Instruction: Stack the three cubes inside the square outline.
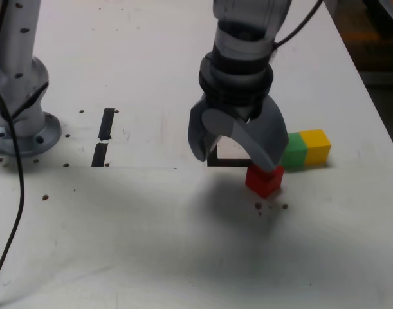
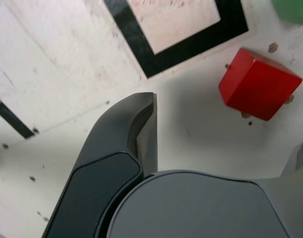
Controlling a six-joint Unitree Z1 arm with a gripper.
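the claw (image 1: 236, 161) is hanging wide open over the white surface (image 1: 151, 244), gripping nothing, one finger (image 1: 271, 148) standing just above the red cube (image 1: 264, 179). the red cube is sitting just outside a corner of the square outline (image 2: 191, 44). the green cube (image 1: 294, 152) and yellow cube (image 1: 316, 147) are sitting side by side, touching, at the exterior view's right of the outline.

The arm (image 1: 247, 38) points down, its fingers (image 1: 199, 138) spread wide.
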